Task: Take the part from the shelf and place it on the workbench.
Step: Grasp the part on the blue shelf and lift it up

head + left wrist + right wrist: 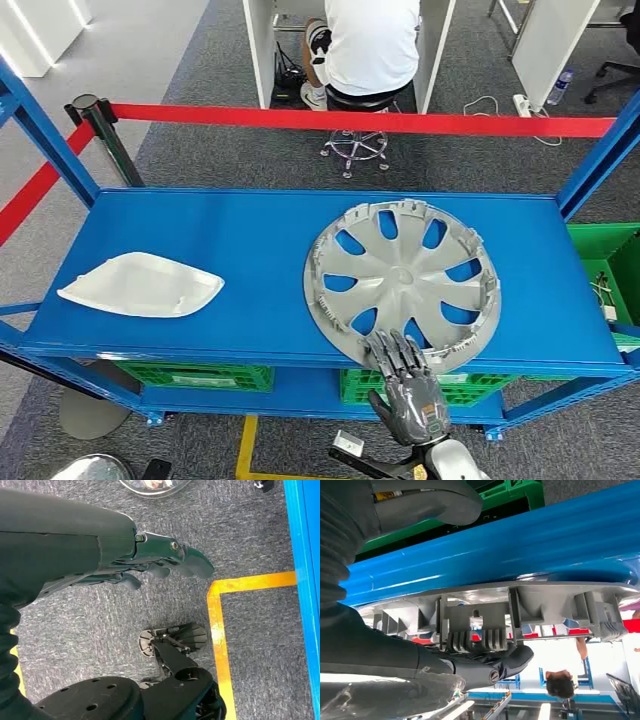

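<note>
A grey wheel cover (401, 280) lies flat on the right half of the blue shelf (256, 240), its near rim at the shelf's front edge. My right hand (407, 395) reaches up from below with its fingers (392, 352) laid over that near rim. In the right wrist view the dark fingers (478, 667) lie along the ribbed rim (554, 605), while the thumb (433, 505) stays apart on the other side of the shelf's edge (490, 555), so nothing is clamped. A white curved part (143, 285) lies on the shelf's left half. My left hand (151, 562) hangs over the carpet, fingers straight, holding nothing.
Red barrier tape (362, 120) runs behind the shelf, and a person (373, 40) sits on a stool beyond it. Green crates (196, 376) stand on the lower level and a green bin (611, 260) at the right. Yellow floor tape (219, 630) marks the carpet.
</note>
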Motion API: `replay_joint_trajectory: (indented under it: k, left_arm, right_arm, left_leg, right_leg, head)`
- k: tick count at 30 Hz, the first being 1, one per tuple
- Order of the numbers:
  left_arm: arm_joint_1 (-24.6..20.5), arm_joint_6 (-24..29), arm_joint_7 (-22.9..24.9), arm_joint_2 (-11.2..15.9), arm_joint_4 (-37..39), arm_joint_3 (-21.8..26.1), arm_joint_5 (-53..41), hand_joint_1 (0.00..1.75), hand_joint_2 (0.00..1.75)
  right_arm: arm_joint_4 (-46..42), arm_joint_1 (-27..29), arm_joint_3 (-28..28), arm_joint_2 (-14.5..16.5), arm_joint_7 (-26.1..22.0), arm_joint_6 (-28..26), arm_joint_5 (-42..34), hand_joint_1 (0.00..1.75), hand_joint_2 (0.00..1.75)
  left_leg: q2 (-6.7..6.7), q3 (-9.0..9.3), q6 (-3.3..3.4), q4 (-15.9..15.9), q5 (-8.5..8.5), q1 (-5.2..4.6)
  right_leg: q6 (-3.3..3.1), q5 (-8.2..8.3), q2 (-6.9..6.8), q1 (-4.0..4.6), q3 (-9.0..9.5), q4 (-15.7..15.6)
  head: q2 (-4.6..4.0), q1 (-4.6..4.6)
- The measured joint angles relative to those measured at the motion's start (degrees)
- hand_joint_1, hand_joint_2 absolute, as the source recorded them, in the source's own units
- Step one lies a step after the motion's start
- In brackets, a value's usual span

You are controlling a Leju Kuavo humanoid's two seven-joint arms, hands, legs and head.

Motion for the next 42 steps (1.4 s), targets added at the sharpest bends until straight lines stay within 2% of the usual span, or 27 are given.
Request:
replay_joint_trajectory:
  k: [22, 36, 37, 39, 40, 41, 42]
  left_arm:
    - [0.1, 0.2, 0.0, 0.0, 0.0, 0.0, -0.5, 0.0, 1.75]
    - [0.1, 0.3, 0.0, 0.0, 0.0, 0.0, -0.6, 0.0, 1.75]
    - [0.1, 0.3, 0.0, 0.0, 0.0, 0.0, -0.6, 0.0, 1.75]
    - [0.1, 0.3, 0.0, 0.0, 0.0, 0.0, -0.7, 0.0, 1.75]
    - [0.1, 0.3, 0.0, 0.0, 0.0, 0.0, -0.7, 0.0, 1.75]
    - [0.1, 0.3, 0.0, 0.0, 0.0, 0.0, -0.7, 0.0, 1.75]
    - [0.1, 0.3, 0.0, 0.0, 0.0, 0.0, -0.7, 0.0, 1.75]
  right_arm:
    - [-4.0, 0.8, -0.6, 0.0, 2.6, -0.8, 5.8, 1.75, 1.75]
    - [-5.3, 1.8, -1.2, 0.0, 2.8, -0.8, 6.7, 1.75, 1.75]
    - [-5.3, 1.8, -1.2, 0.0, 2.8, -0.8, 6.8, 1.62, 1.75]
    - [-5.4, 1.9, -1.2, 0.0, 2.8, -0.8, 6.9, 0.76, 1.75]
    - [-5.4, 1.9, -1.2, 0.0, 2.8, -0.7, 7.0, 0.39, 1.75]
    - [-5.4, 2.0, -1.2, 0.0, 2.8, -0.7, 7.2, 0.45, 1.75]
    - [-5.4, 2.1, -1.2, 0.0, 2.9, -0.7, 7.4, 0.87, 1.75]
  left_leg:
    - [0.0, 0.02, 0.03, 0.0, -0.01, 0.0]
    - [0.0, 0.01, 0.03, 0.0, -0.01, -0.01]
    - [0.0, 0.01, 0.03, 0.0, -0.01, -0.01]
    - [0.0, 0.01, 0.03, 0.0, -0.01, -0.01]
    - [0.0, 0.01, 0.03, 0.0, -0.01, -0.01]
    - [0.0, 0.01, 0.04, 0.0, -0.01, -0.01]
    - [0.0, 0.0, 0.04, 0.0, -0.02, -0.01]
  right_leg:
    - [0.02, 0.01, -0.03, -0.01, 0.04, 0.0]
    - [0.02, 0.01, -0.04, -0.01, 0.05, 0.0]
    - [0.02, 0.01, -0.04, -0.01, 0.05, 0.0]
    - [0.02, 0.01, -0.04, -0.01, 0.05, 0.0]
    - [0.02, 0.01, -0.04, -0.01, 0.05, 0.0]
    - [0.02, 0.01, -0.04, -0.01, 0.05, 0.0]
    - [0.02, 0.01, -0.04, -0.01, 0.05, 0.0]
  head:
    - [0.0, 0.0]
    - [0.0, 0.0]
    - [0.0, 0.0]
    - [0.0, -0.01]
    - [0.0, -0.01]
    - [0.0, -0.01]
    - [0.0, -0.01]
